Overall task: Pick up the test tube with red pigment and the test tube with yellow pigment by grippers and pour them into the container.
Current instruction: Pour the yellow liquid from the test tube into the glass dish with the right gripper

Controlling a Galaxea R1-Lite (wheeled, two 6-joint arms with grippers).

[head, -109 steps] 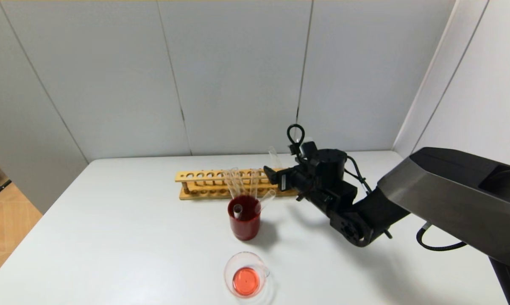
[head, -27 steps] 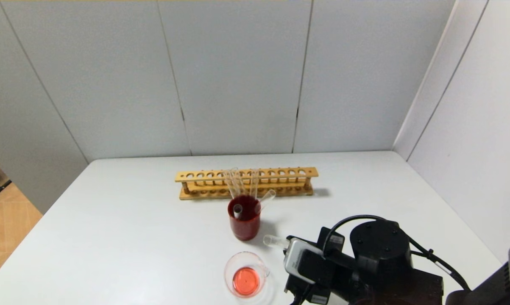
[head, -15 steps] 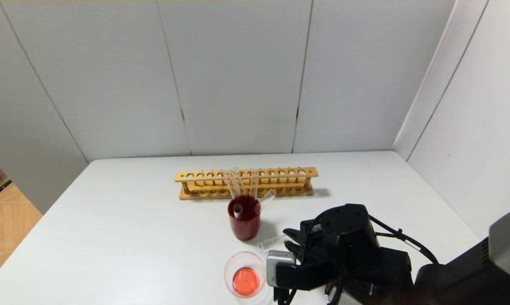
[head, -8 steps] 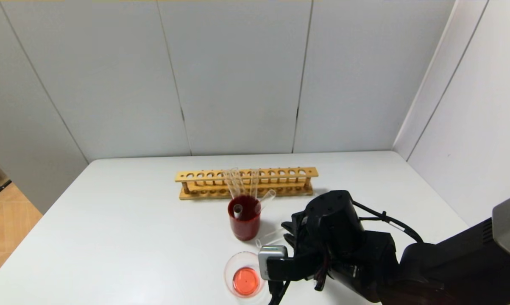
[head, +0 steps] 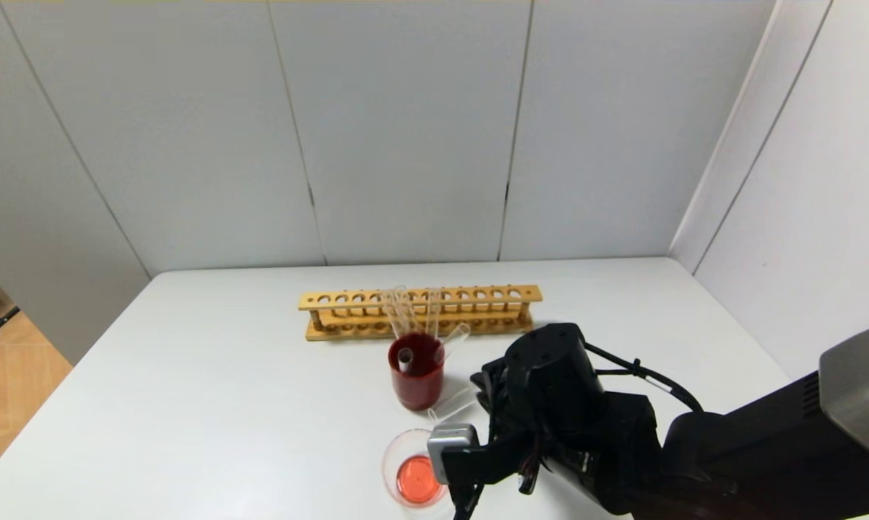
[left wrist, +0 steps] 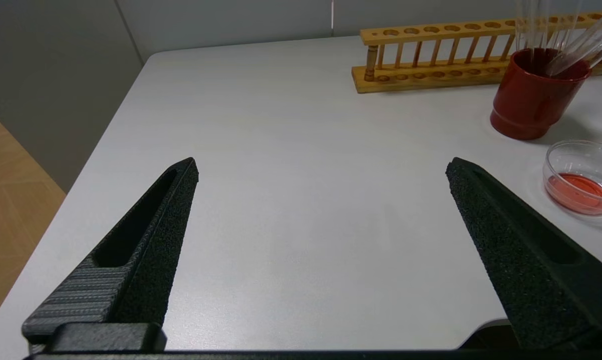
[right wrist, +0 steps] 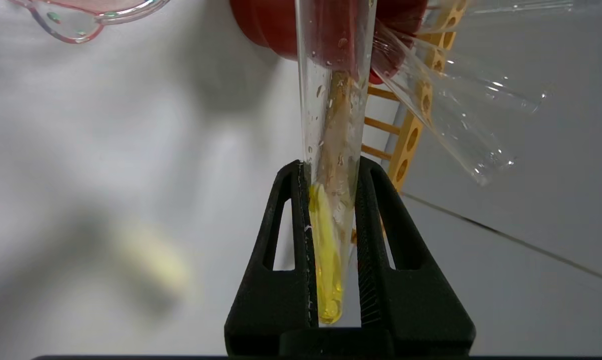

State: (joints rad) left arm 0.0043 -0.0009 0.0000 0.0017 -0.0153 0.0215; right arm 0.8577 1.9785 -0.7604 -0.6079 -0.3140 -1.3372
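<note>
My right gripper [head: 481,393] is shut on the test tube with yellow pigment [head: 452,404]. The tube lies nearly level, its open mouth pointing left, just beyond the container [head: 414,473] and in front of the red cup. In the right wrist view the fingers [right wrist: 368,210] clamp the tube [right wrist: 331,125] near its rounded end, and yellow liquid spreads along its wall. The container [right wrist: 80,15] is a low glass beaker holding red-orange liquid. No tube with a red tip shows. My left gripper [left wrist: 322,162] is open and empty over bare table at the left.
A dark red cup [head: 416,375] holding several empty glass tubes stands between the container and a wooden tube rack [head: 420,310]. The left wrist view shows the cup [left wrist: 531,105], the rack [left wrist: 431,55] and the container [left wrist: 578,150]. The table's left edge drops to the floor.
My right arm has moved left and a little farther in with the yellow tube, bringing its mouth closer to the container and the red cup. The left gripper has not moved.
</note>
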